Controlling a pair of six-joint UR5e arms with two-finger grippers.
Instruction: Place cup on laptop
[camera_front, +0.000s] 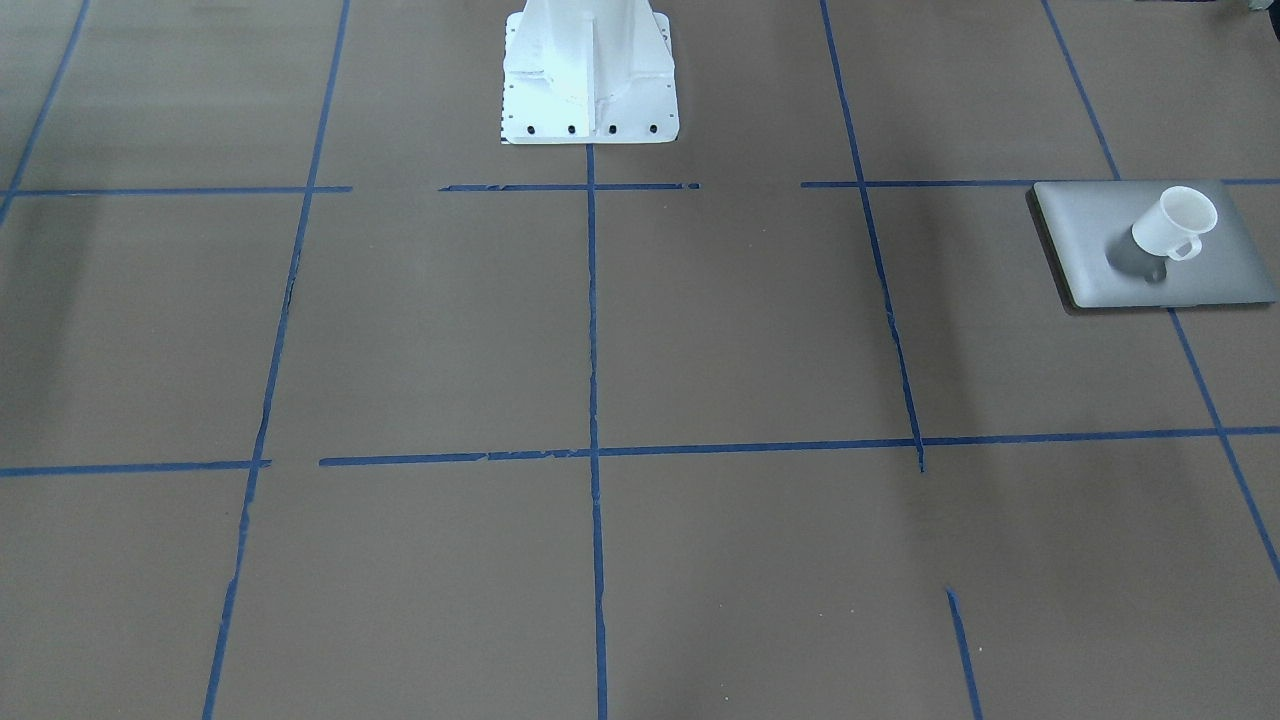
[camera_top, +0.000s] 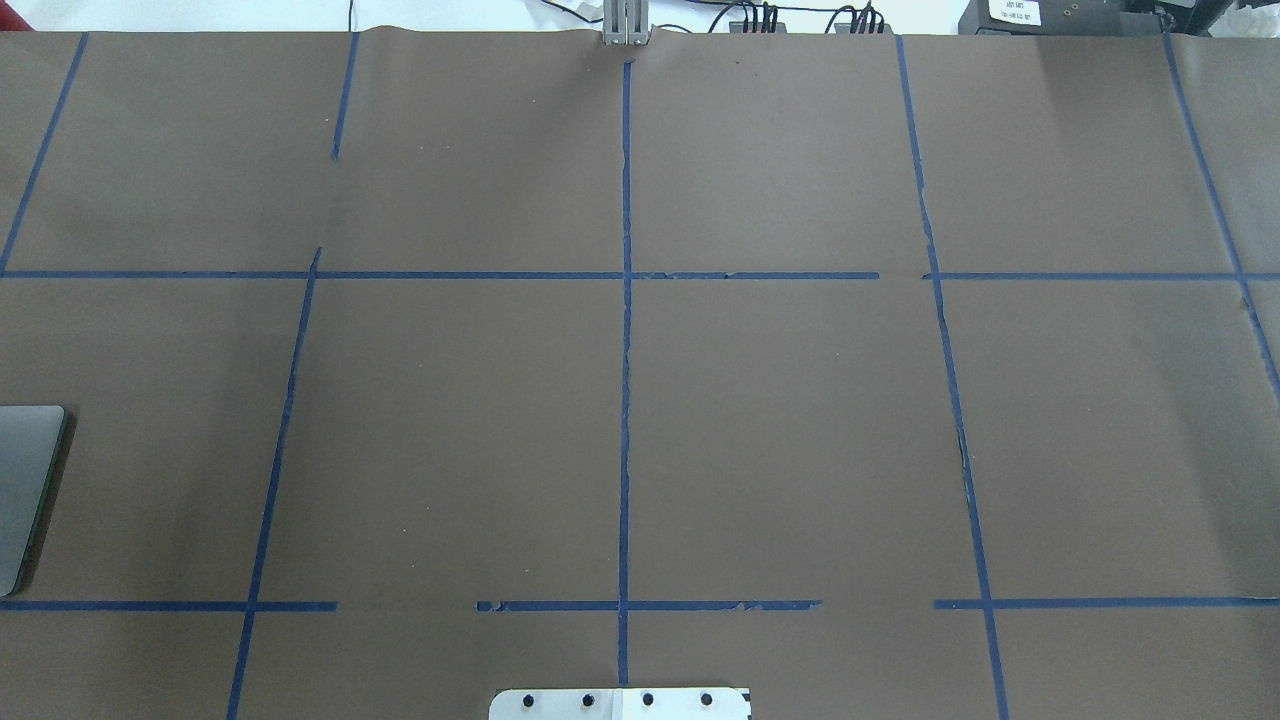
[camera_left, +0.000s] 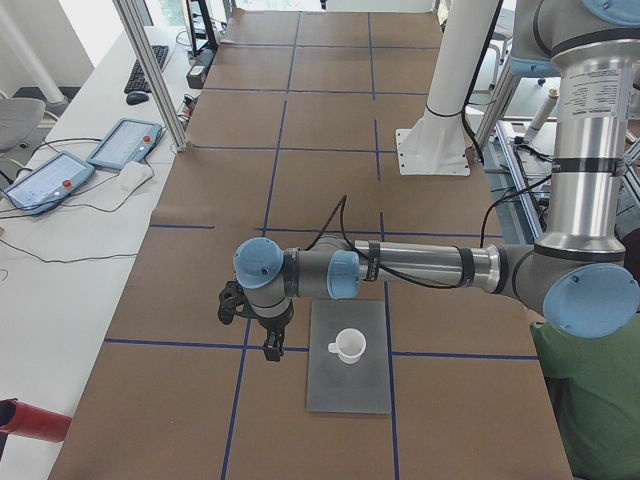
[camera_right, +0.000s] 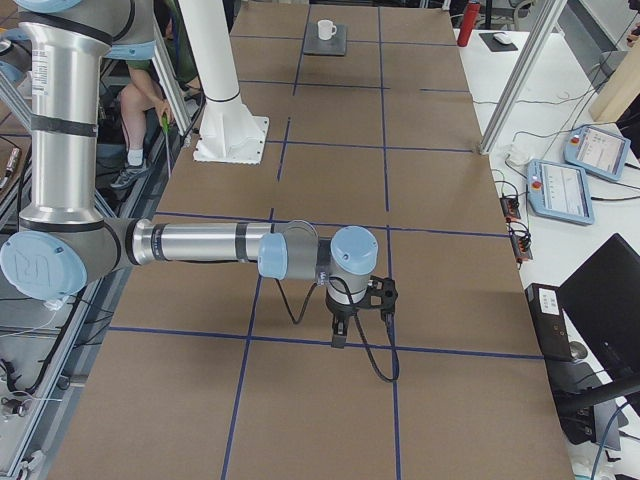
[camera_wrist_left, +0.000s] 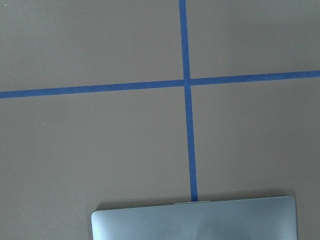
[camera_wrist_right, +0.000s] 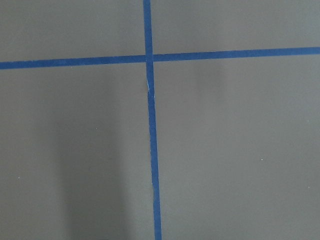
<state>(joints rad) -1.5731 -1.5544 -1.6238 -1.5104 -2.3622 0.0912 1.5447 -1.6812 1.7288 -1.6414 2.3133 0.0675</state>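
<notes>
The white cup (camera_front: 1175, 225) stands upright on the silver-grey laptop (camera_front: 1090, 255), handle towards the front-facing camera. In the exterior left view the cup (camera_left: 348, 345) sits on the laptop (camera_left: 345, 390), and my left gripper (camera_left: 269, 350) hangs above the table just beside the laptop's edge, apart from the cup; I cannot tell if it is open. The left wrist view shows only the laptop's edge (camera_wrist_left: 195, 222). My right gripper (camera_right: 339, 338) hovers over bare table far from the laptop (camera_right: 326, 44); I cannot tell if it is open.
The white robot pedestal (camera_front: 590, 80) stands at the table's robot side. Blue tape lines (camera_front: 593, 400) grid the brown table. Teach pendants (camera_left: 125, 145) lie on a side bench. A person in green (camera_left: 590, 400) sits by the left arm.
</notes>
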